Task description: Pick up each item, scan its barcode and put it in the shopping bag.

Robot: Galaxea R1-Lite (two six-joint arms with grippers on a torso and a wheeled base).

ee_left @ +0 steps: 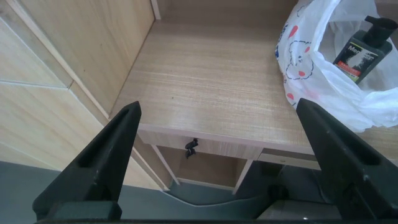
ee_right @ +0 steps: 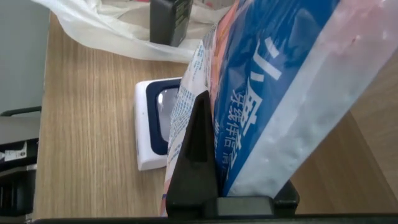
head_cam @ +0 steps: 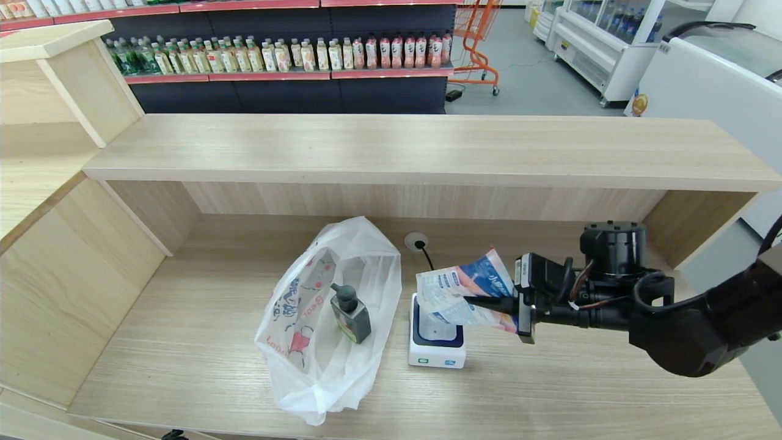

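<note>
Head view, right jaws clamped on blue packet (head_cam: 452, 287) — apparently just above scanner (head_cam: 437, 355), left jaws apart.

The counter (head_cam: 183, 342) has a pale wood-grain face, matt and smooth, with fine straight grain lines. The shopping bag (head_cam: 317, 379) is thin, translucent white plastic, crumpled and faintly shiny along its folds, with red and blue print. Inside it, the pump bottle (head_cam: 351, 315) is dark plastic with a dull sheen and a matt black pump head. The barcode scanner (head_cam: 435, 354) has a smooth white plastic casing around a dark, glossy window. The packet (head_cam: 464, 290) is glossy, crinkled plastic film in blue, white and pink. The right gripper (head_cam: 476, 300) and the left gripper (ee_left: 219, 107) have matt black fingers; whether these are plastic or metal cannot be told.
</note>
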